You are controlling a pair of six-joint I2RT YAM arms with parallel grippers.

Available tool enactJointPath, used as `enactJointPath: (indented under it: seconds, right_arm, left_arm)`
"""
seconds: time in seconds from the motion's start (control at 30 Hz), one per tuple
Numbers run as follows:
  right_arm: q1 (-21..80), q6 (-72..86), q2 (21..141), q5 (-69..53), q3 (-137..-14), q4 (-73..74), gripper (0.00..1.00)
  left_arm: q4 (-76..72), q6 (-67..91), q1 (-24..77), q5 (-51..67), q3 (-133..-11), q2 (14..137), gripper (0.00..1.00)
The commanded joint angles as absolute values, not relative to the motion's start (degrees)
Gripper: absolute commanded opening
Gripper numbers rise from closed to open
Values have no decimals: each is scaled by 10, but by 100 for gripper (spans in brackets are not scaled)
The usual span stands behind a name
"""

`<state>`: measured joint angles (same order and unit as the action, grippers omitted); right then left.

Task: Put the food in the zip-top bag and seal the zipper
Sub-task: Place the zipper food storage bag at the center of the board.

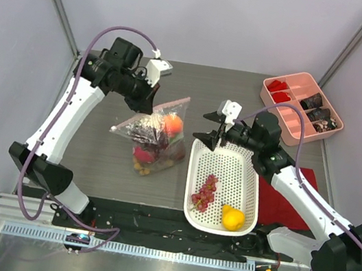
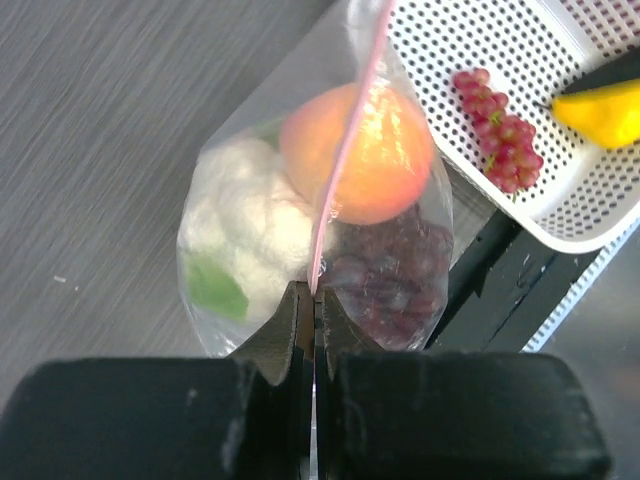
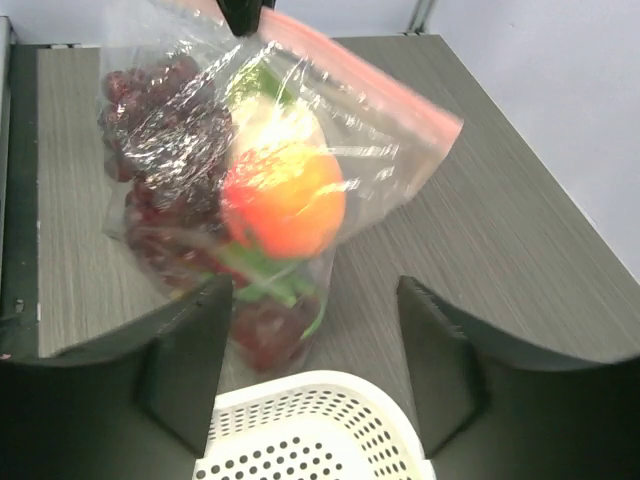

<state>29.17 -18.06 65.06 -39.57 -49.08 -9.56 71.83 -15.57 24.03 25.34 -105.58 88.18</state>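
Observation:
The zip-top bag hangs from my left gripper, its bottom resting on the table left of the basket. It holds an orange, a white bulb, dark red fruit and other pieces. In the left wrist view my left gripper is shut on the bag's pink zipper strip. My right gripper is open and empty above the basket's far rim, facing the bag. Red grapes and a yellow lemon lie in the white basket.
A pink divided tray with small items stands at the back right. A folded red cloth lies under the right arm beside the basket. A black mat runs along the near edge.

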Motion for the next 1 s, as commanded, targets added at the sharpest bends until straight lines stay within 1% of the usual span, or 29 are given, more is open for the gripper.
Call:
enactJointPath:
  seconds: [0.0, 0.03, 0.1, 0.27, 0.33, 0.4, 0.43, 0.47, 0.57, 0.63, 0.67, 0.73, 0.77, 0.8, 0.83, 0.9, 0.93, 0.97]
  right_arm:
    - [295, -168, 637, -358, -518, -96, 77]
    - [294, -164, 637, -351, -519, -96, 89]
    - [295, -156, 637, -332, -521, -91, 98]
    - [294, -150, 628, -307, -521, -79, 100]
    - [294, -150, 621, -292, -519, -76, 100]
    - [294, -153, 618, -277, -519, -69, 100]
    - [294, -154, 614, -273, -518, -64, 100]
    - [294, -154, 613, -268, -518, -62, 100]
    - [294, -153, 609, -253, -519, -54, 100]
    - [293, -153, 606, -243, -517, -48, 100]
    - [294, -153, 601, -239, -517, -44, 100]
    - [293, -156, 599, -231, -513, -38, 100]
    - [292, -156, 596, -229, -512, -36, 100]
    - [292, -156, 595, -228, -511, -33, 100]
    - [291, -157, 594, -226, -510, -29, 100]
    - [291, -156, 590, -222, -510, -24, 100]
    - [290, -156, 588, -216, -509, -19, 100]
    - [290, -156, 586, -214, -509, -17, 100]
  left_arm:
    - [711, -121, 200, 292, -1086, 885, 0]
    - [705, -115, 196, 292, -1087, 888, 0]
    - [697, -106, 180, 288, -1087, 893, 0]
    - [672, -32, 132, 254, -1088, 920, 0]
    - [658, -23, 113, 252, -1106, 925, 0]
    - [658, -32, 113, 255, -1162, 935, 0]
    - [670, -56, 112, 264, -1192, 961, 0]
    - [685, -69, 113, 269, -1263, 976, 0]
    - [757, -155, 120, 282, -1369, 1026, 0]
    - [784, -198, 133, 287, -1370, 1027, 0]
    - [796, -251, 142, 284, -1346, 1015, 0]
    - [788, -290, 171, 273, -1290, 992, 0]
    - [761, -319, 178, 264, -1208, 957, 0]
    - [741, -329, 185, 258, -1160, 940, 0]
    - [718, -339, 191, 252, -1060, 918, 0]
    - [661, -374, 199, 232, -972, 870, 0]
    - [646, -384, 201, 222, -902, 860, 0]
    - [620, -389, 204, 214, -873, 851, 0]
